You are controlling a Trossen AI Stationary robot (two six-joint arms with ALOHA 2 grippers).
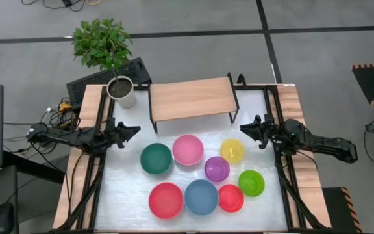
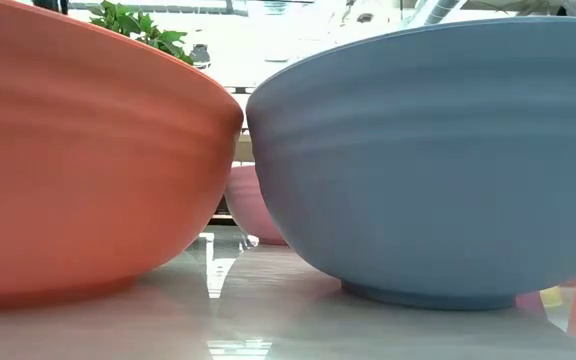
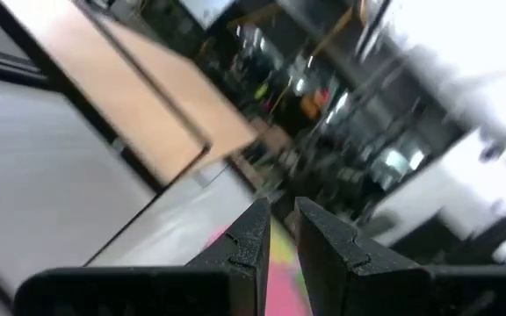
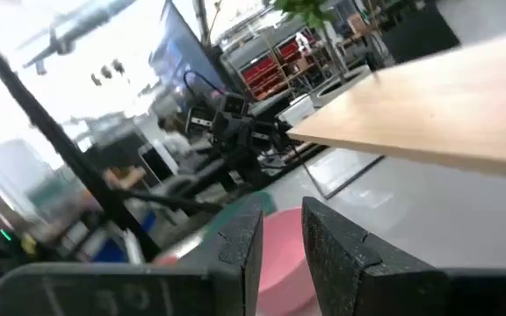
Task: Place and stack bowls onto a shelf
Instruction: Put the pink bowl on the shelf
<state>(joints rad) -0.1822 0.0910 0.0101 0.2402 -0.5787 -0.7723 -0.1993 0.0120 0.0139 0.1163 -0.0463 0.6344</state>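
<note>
Eight bowls stand on their bases on the white table point(image 1: 128, 195): dark green point(image 1: 156, 158), pink point(image 1: 187, 149), yellow point(image 1: 232, 151), purple point(image 1: 217, 168), light green point(image 1: 251, 182), large red point(image 1: 166, 199), blue point(image 1: 201, 196) and small red point(image 1: 231, 197). The light-wood shelf point(image 1: 190, 97) stands on black legs behind them, with nothing on it. My left gripper point(image 1: 134, 130) hovers at the table's left side and my right gripper point(image 1: 244, 129) at its right side. Both point inward, are partly open and hold nothing. The low view shows the large red bowl point(image 2: 78, 150) and the blue bowl point(image 2: 428, 150) close up.
A white plant pot point(image 1: 121, 91) holding soil stands left of the shelf, and a leafy plant point(image 1: 102, 40) grows in it. Black rails point(image 1: 102, 162) run along both table sides. A strip of bare tabletop lies between the shelf and the bowls.
</note>
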